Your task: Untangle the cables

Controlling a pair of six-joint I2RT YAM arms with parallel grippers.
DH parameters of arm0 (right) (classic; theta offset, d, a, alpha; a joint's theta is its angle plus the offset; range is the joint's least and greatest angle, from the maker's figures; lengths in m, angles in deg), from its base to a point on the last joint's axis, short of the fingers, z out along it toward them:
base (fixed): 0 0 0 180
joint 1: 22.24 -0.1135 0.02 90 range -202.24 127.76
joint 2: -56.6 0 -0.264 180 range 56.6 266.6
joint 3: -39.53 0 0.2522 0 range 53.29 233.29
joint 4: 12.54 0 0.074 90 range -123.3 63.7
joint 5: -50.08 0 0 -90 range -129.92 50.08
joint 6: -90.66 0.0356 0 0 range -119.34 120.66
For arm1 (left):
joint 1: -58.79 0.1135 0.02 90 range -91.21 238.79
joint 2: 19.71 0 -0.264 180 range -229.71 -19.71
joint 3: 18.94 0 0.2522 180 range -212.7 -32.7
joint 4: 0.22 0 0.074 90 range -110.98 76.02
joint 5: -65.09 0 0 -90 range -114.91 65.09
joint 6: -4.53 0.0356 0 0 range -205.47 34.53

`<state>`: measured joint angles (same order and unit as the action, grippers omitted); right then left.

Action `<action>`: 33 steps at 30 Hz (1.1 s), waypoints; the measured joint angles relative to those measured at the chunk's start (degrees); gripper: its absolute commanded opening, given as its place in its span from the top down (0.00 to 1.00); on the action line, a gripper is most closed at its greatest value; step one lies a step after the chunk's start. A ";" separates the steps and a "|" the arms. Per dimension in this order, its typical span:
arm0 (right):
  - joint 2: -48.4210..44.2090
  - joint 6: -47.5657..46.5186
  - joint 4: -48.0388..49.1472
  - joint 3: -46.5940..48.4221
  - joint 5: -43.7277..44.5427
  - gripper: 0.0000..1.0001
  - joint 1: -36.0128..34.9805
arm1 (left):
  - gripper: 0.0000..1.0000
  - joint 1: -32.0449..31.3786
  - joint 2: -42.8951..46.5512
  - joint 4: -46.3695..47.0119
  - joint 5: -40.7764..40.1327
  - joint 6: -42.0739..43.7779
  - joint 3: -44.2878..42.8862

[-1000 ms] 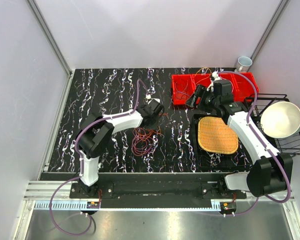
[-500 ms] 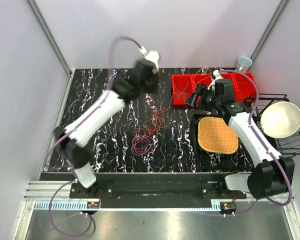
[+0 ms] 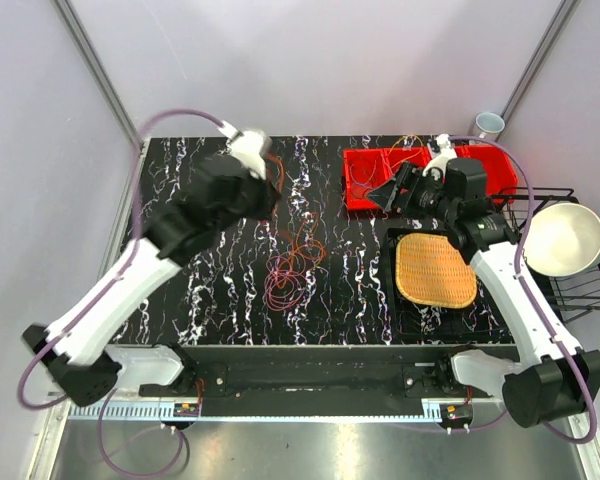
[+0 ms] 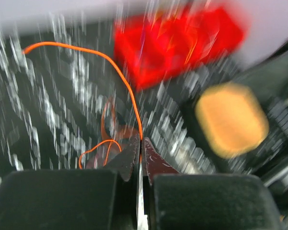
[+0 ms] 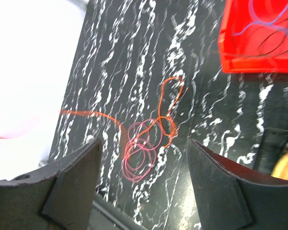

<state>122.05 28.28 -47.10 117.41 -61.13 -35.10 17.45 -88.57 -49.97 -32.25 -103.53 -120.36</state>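
1. the left gripper [image 4: 139, 143] is clamping tight on the orange cable [image 4: 101, 53] and holding it raised above the far side of the desk [image 3: 350, 295].
2. the rest of the orange cable is trailing down to the desk centre. there it is meeting the pink cable [image 3: 283, 287], which is lying in coiled loops. the two are touching and crossing at the coil's far edge.
3. the right gripper [image 5: 143, 143] is hovering with its fingers wide apart and gripping nothing, just beside the red bin [image 3: 348, 185].
4. step in hand, as judged: the orange cable is being drawn free of the pink cable.
5. next move, as judged: a slow, steady pull up and away to the left. the right gripper may be needed to pin the pink cable so it is not dragging along.
6. risk, as judged: the orange loops may be snagging inside the pink ones.
7. the mat [image 3: 435, 270] and bowl [image 3: 560, 238] are sitting to the right, well apart from both cables and not obstructing the pull.
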 measured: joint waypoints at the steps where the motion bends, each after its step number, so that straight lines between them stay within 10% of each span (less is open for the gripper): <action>1: 0.26 0.13 0.02 -0.11 -0.85 0.23 -0.35 | 1.00 0.00 -0.81 -0.44 0.11 -0.42 3.19; 33: 44.19 -7.72 -8.24 15.41 14.21 0.22 -22.16 | 1.00 11.21 1.11 1.25 5.05 -3.32 25.42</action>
<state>166.24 20.56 -55.34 132.82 -46.92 -57.27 28.66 -87.45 -48.72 -27.20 -106.85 -94.94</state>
